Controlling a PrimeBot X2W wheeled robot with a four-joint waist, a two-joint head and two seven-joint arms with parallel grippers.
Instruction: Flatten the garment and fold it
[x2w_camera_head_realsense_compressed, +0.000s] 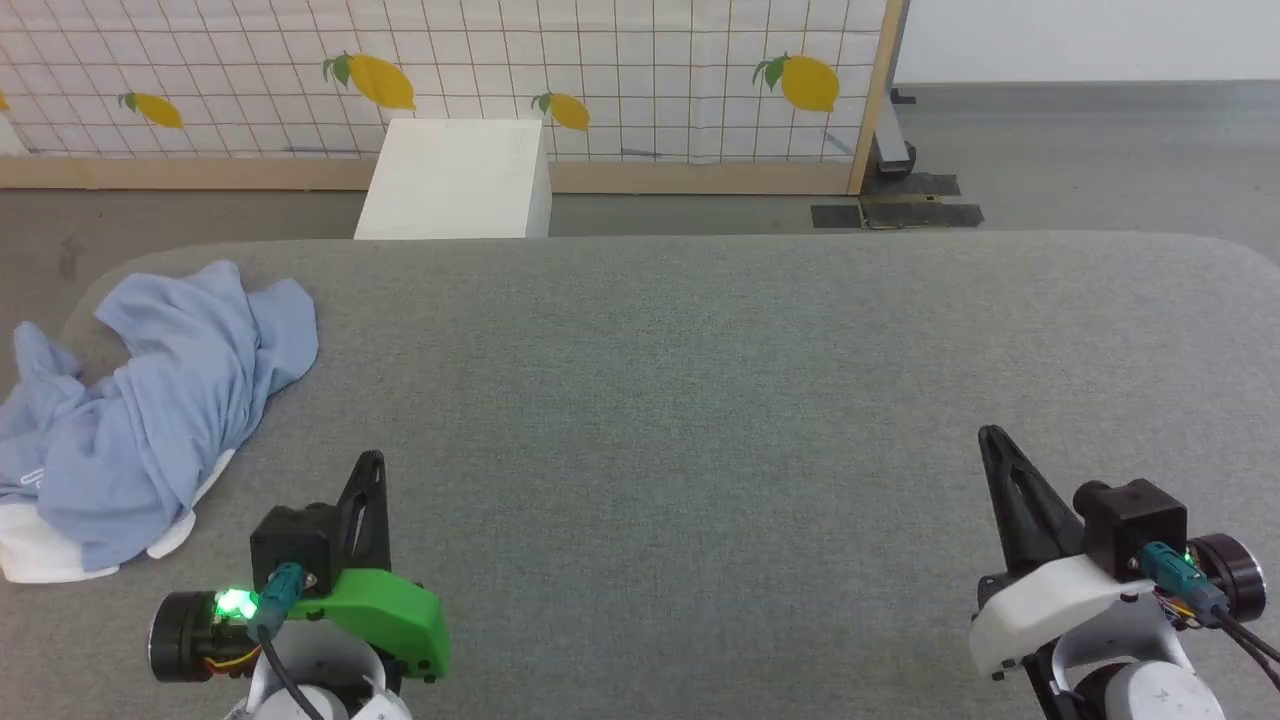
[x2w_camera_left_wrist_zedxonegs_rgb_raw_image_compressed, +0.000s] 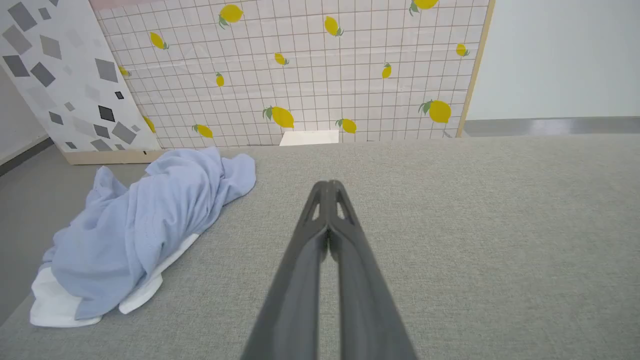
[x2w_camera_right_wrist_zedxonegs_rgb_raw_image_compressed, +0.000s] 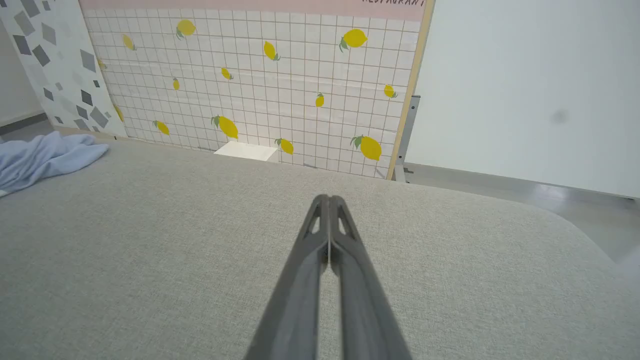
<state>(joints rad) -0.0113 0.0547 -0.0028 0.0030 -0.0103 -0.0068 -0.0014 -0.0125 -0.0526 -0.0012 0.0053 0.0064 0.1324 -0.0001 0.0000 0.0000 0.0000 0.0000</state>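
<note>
Cannot make out the whole garment (x2w_camera_head_realsense_compressed: 160, 400): runs off the left edge of the head view, bunched and folded over on itself, with sleeves, collar and hem lost in the creases. Lies at the far left of the grey cloth-covered table (x2w_camera_head_realsense_compressed: 650, 400), close to its rounded far corner. Carries a small white outline mark (x2w_camera_head_realsense_compressed: 32, 477) right by that cropped edge, too small to read. Sits on top of a white layer (x2w_camera_head_realsense_compressed: 40, 555) that pokes out at the near end of the blue heap; cannot tell whether lining of the same shirt or a separate cloth. Appears in the right wrist view as a blue fold cropped by the left edge. Beyond the table, partly hidden behind its far edge, a white box (x2w_camera_head_realsense_compressed: 455, 180) in front of a lemon-printed tiled screen (x2w_camera_head_realsense_compressed: 600, 60). As for the left gripper (x2w_camera_head_realsense_compressed: 372, 460): closed tight, fingertips meeting, nothing between them, poised over bare grey cloth near the garment and to its right, not touching it; the tips hang well above the table. As for the right gripper (x2w_camera_head_realsense_compressed: 990, 432): closed tight in the same way, empty, over bare cloth at the table's right side, well apart from the garment. Both forearms cropped by the bottom edge of the head view.
</note>
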